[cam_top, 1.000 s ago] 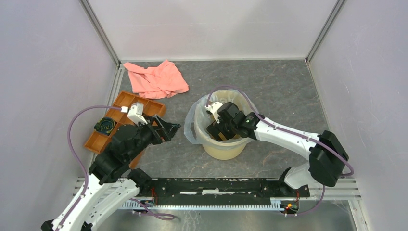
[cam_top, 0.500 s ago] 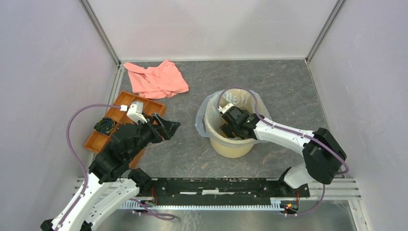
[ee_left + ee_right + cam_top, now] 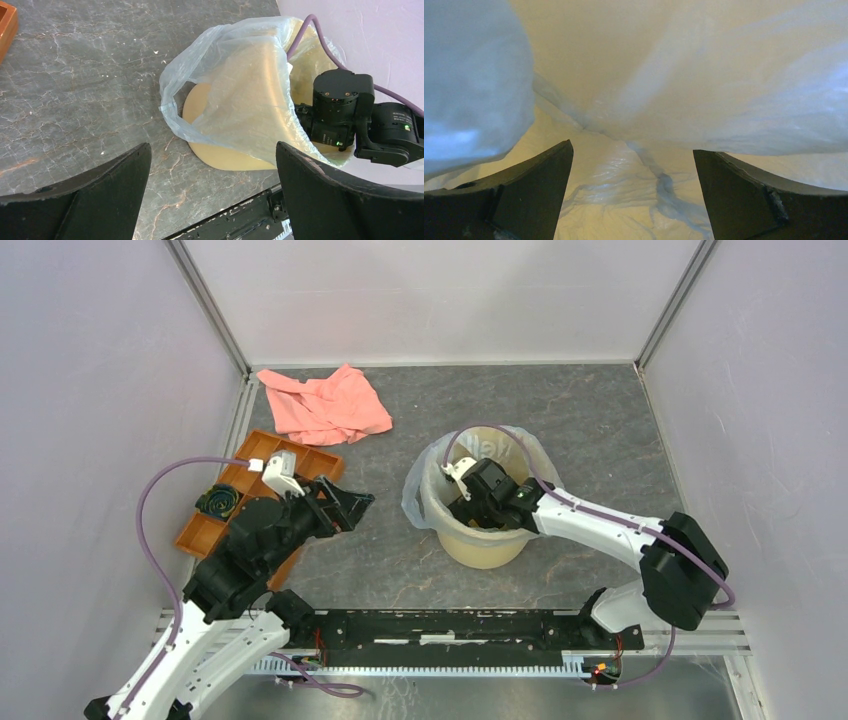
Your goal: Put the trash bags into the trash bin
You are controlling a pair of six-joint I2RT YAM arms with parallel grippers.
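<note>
Thin translucent blue-grey plastic trash bag lines round pale-yellow plastic bucket, centre frame, slack over its left rim.
Right gripper inside bucket, jaws wide, film dead ahead; left gripper wide, empty, farther off.

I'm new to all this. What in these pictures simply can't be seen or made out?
- Top view: fingertips of the right gripper, hidden down inside the trash bin by its own wrist.
- Right wrist view: the bin's floor, covered by the trash bag.
- Top view: the dark coiled thing in the orange tray, too small to name.
</note>
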